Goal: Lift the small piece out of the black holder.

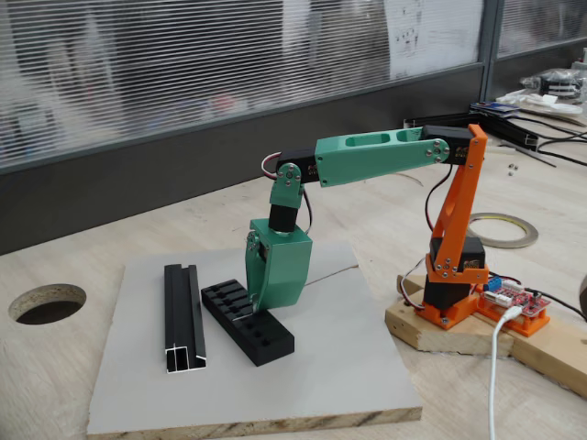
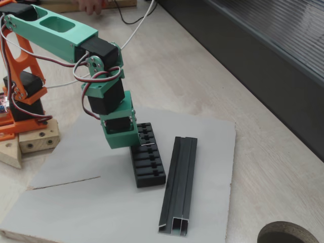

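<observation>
Gripper (image 2: 136, 144) over slotted black holder (image 2: 150, 167)

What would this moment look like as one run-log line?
gripper: down on black holder, jaw state unclear | small piece: at holder, by gripper tip | rail: beside holder, untouched

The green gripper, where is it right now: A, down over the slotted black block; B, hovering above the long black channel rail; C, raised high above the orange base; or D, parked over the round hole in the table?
A: in both fixed views the gripper is lowered onto the slotted black holder, with the channel rail lying apart beside it.
</observation>
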`<control>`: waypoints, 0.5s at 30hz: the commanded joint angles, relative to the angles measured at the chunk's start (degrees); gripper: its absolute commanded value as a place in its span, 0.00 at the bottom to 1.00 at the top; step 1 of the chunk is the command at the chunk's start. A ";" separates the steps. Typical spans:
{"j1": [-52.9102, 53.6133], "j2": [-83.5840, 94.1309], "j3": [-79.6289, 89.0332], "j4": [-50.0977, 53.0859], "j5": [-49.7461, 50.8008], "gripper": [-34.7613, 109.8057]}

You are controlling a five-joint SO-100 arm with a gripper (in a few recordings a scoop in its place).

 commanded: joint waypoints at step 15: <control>0.18 3.60 -2.72 -0.35 0.88 0.28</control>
